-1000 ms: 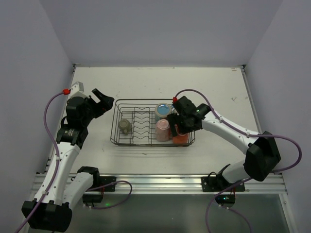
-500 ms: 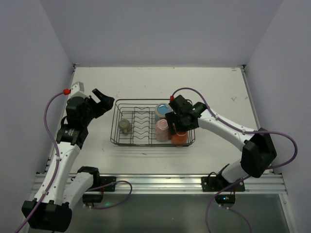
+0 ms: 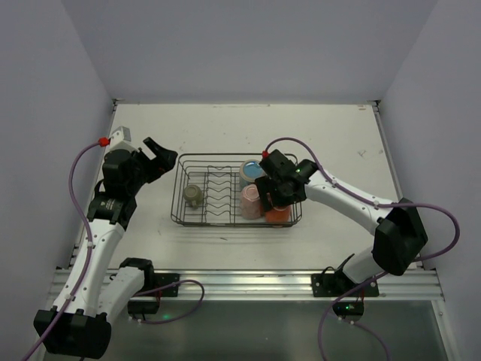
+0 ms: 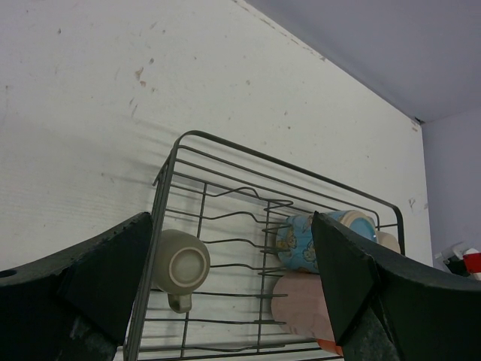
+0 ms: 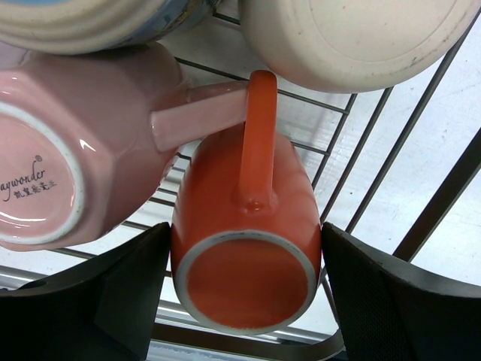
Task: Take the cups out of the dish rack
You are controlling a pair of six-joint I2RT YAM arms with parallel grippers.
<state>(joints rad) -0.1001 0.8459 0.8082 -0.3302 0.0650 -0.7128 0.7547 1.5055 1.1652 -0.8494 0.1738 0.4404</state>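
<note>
Surface: pale, scuffed surface [image 3: 338, 135] boxed in by plain grey walls, with the dish rack [image 3: 225, 156] in its middle between the two arms.
Cups: all five are in the rack. The olive-grey mug [image 3: 193, 195] lies alone left of the dividers. On the right are the light blue mug [image 3: 252, 171] at the far side, the pink mug [image 3: 251, 201] nearer, and the beige mug [image 5: 353, 37] and orange mug [image 5: 240, 289] at the right end.
Orange mug: upside down in the near right corner, base toward the wrist camera, handle toward the far side.
Right fingers [image 5: 113, 293]: spread apart, one on each side of the orange mug's body, just beside it and not clamping.
Left fingers [image 4: 98, 278]: wide apart and empty, hovering left of the rack near its far left corner.
Handling: probably glazed ceramic, so stiff, slick, fairly light and likely to chip if knocked. A firm hold across the body near the base, as now lined up, looks sound.
Risk: the pink mug's handle reaches the orange handle and seems to touch it, so a straight lift may drag it. The rack wires are also close.
</note>
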